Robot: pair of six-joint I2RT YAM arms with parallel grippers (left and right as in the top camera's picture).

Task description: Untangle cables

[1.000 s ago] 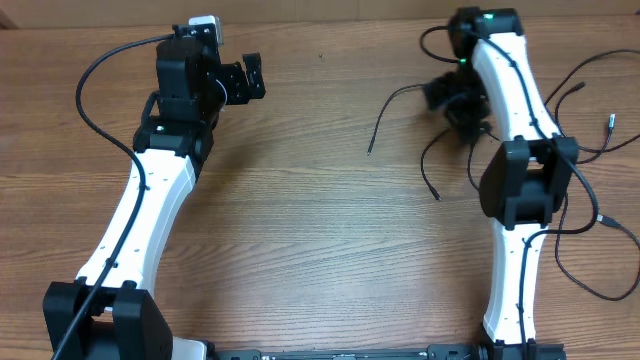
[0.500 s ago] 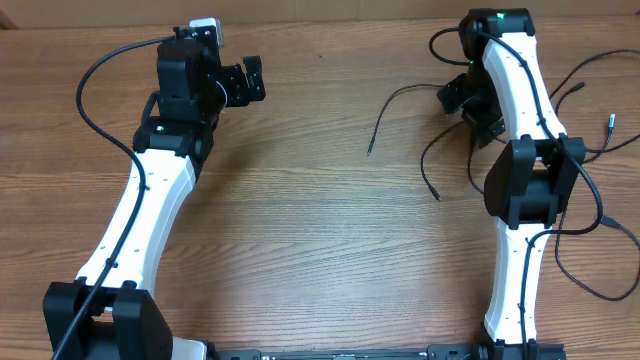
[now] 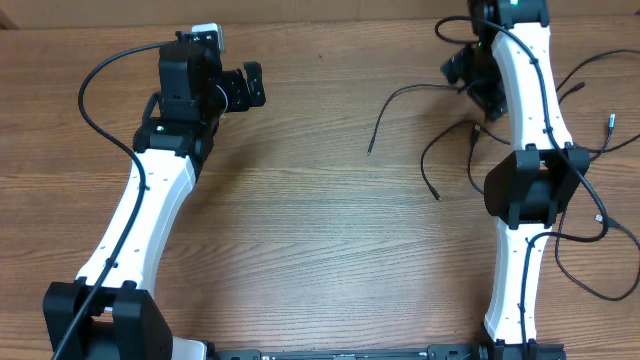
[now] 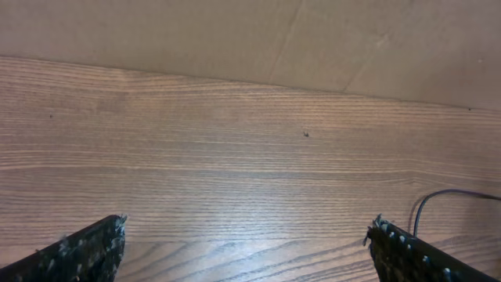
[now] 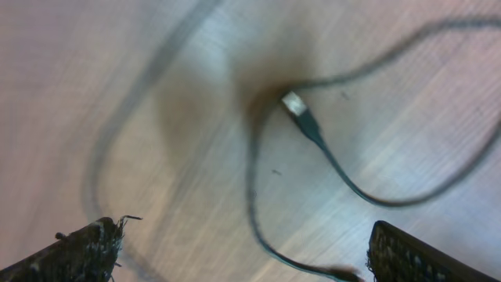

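The left arm rises from its base at the near left corner, white links angled toward the far edge, and bends at the wrist so the left claw [image 3: 254, 86] points right over bare desk [image 3: 300, 220]. In its wrist view the left claw [image 4: 246, 227] is spread fully wide, a rough black fingertip [image 4: 94, 247] in each lower corner and only wood grain between them; it holds nothing.

The right arm runs up from the near right corner, folds at a blocky black elbow and stretches to the far edge, with the right claw [image 3: 468, 78] turned down and left, partly hidden under the arm. The wrist view shows the right claw [image 5: 244, 227] just as wide apart and empty, above the desk.

The cables [image 3: 398, 93] are thin, black and limp, spread loosely on the right side of the desk around and beneath the right arm. One free end lies left of the arm, its strand curving from the tip up and right toward the claw. A second strand beside it runs roughly toward the near edge. More loops trail right of the arm.

Under the right claw a plug [image 5: 296, 104] with a silvery tip points up-left in that view, its cord sweeping away down-right; the other strands there are blurred.
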